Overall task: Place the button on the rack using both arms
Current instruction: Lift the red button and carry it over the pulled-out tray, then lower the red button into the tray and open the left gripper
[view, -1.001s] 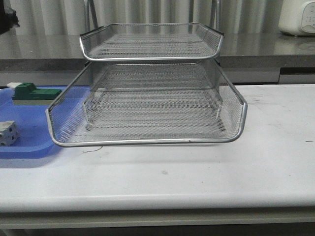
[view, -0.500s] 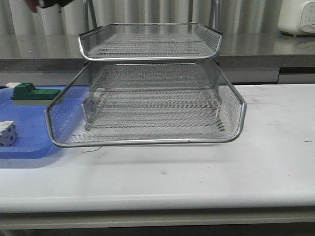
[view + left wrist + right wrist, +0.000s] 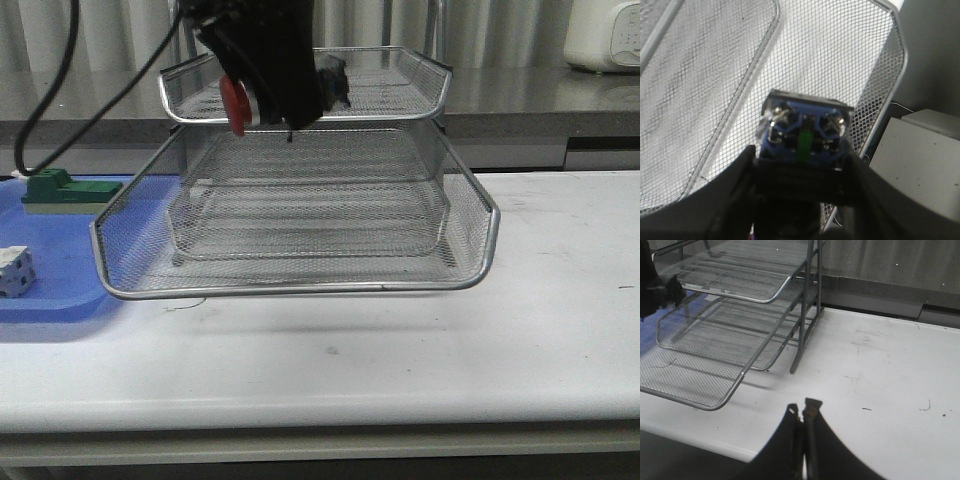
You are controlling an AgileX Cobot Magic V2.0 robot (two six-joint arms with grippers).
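The silver wire-mesh rack (image 3: 300, 210) stands mid-table. My left gripper (image 3: 268, 75) hangs in front of the top tier's front rim, above the larger tier below. It is shut on the button; the red head (image 3: 234, 105) points left. In the left wrist view the button's blue and black body (image 3: 802, 132) sits between my dark fingers (image 3: 735, 185), over the rack's mesh (image 3: 700, 75). My right gripper (image 3: 803, 412) is shut and empty, high over the white table, to the right of the rack (image 3: 715, 315). It is out of the front view.
A flat blue tray (image 3: 60, 260) lies left of the rack with a green-and-beige block (image 3: 60, 190) and a small white block (image 3: 14, 270). A grey counter (image 3: 560, 100) runs behind the table, with a white appliance (image 3: 605, 35) at the far right. A black cable (image 3: 60, 90) hangs at the upper left.
My left arm has swung in from the upper left edge to the front of the rack's top tier, carrying the button. The rack has not moved.
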